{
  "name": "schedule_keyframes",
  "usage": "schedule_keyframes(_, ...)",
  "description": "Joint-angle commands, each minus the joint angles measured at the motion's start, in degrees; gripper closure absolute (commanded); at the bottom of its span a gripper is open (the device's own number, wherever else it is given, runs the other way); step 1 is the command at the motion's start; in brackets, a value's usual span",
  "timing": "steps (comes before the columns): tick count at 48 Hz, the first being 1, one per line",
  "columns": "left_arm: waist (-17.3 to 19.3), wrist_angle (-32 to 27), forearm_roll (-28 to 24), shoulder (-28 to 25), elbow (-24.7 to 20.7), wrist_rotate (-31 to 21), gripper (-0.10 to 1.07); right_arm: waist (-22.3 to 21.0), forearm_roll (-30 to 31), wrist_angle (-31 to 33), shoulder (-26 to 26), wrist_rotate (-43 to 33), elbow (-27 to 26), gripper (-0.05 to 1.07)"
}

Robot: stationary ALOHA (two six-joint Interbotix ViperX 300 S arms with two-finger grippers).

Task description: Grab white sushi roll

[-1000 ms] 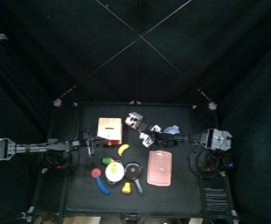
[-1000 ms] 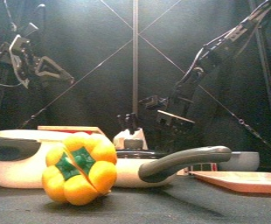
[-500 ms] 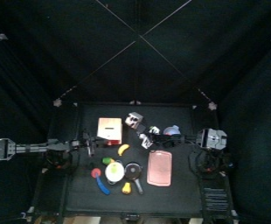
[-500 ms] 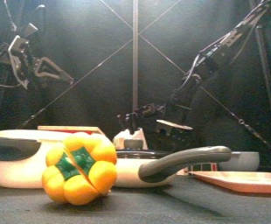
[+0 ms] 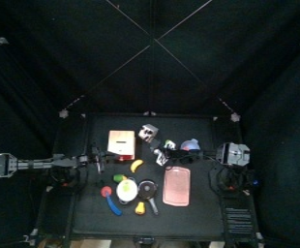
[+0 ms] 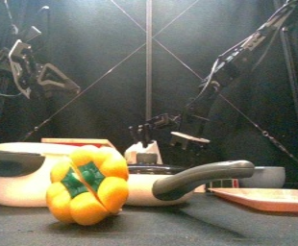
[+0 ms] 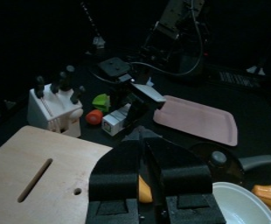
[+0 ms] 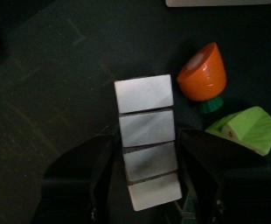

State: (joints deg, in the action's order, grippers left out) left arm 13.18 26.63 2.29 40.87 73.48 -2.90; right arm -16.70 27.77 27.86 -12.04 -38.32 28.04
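**Right wrist view, approach to grasp.** The right tool point(image 8: 156, 144) points down over the white sushi roll point(image 8: 145, 105), which lies flat on the desk point(image 8: 45, 79) as a strip of 4 pale segments. The 2 jaws stand wide apart, 1 on each long side of the strip. They hold nothing, and no firm contact shows. Straddling the narrow width probably lets them pinch flat faces. The toy carrot point(image 8: 202, 74) and a green piece point(image 8: 249, 131) lie just beside the roll, so a centred descent should avoid nudging them. The left tool point(image 7: 146, 150) rests at the desk's left, jaws drawn together and empty.
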Motion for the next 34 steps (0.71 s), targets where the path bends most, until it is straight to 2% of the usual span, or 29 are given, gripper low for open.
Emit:
schedule_keyframes(1, -0.09, 0.53, 0.09, -0.09, -0.62, 0.18, 0.56, 0.09, 0.09, 0.35, 1.32, 0.00, -0.44, 0.26)
schedule_keyframes(17, -0.09, 0.44, 0.09, -0.09, -0.44, 0.00, 0.56, 1.14, -0.18, 1.49, 1.41, -0.35, -1.14, 0.39)
schedule_keyframes(34, -0.09, 0.53, 0.26, -0.09, -0.44, 0.00, 0.56, 1.41, -0.35, 1.67, 2.29, -0.35, -1.41, 0.40)
